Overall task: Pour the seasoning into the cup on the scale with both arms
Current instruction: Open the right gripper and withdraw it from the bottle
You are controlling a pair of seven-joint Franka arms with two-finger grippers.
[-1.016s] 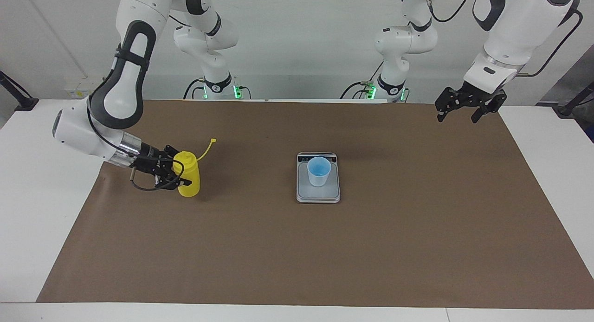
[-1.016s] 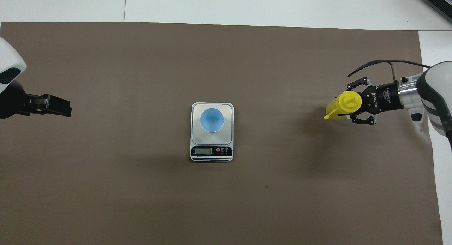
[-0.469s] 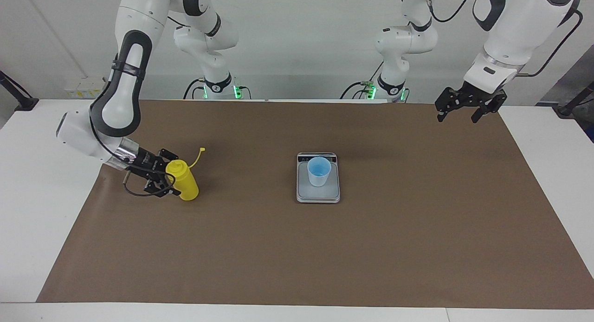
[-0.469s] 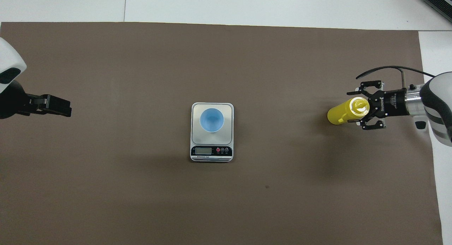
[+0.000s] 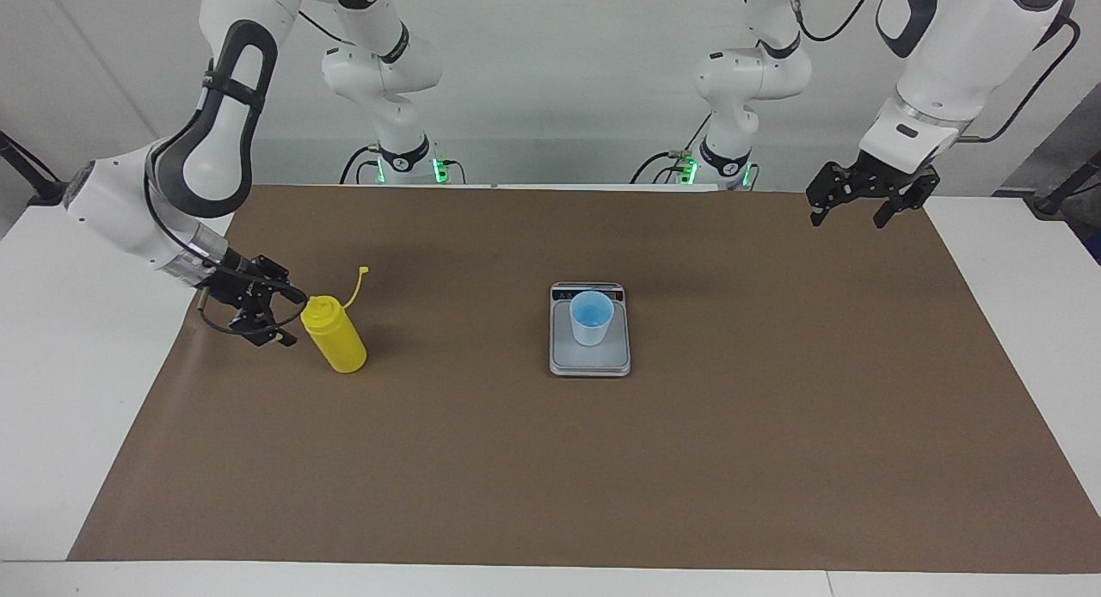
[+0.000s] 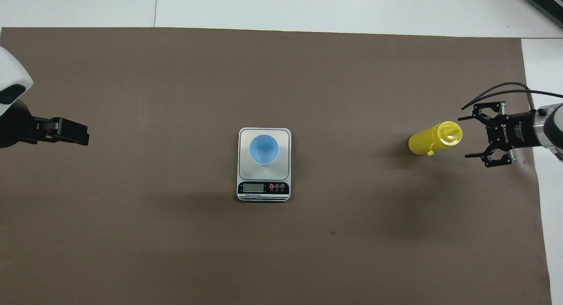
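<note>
Right tool [image 5: 288,309] now off the seasoning [image 5: 336,334], open.

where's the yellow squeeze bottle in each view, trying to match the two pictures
Facing view: the yellow squeeze bottle stands at that picture's left, level with the scale, just off the right gripper.
Overhead view: the bottle is at that picture's right, beside the same gripper.
Shared landmark: the scale with the blue cup on it, mid-table in both.
</note>
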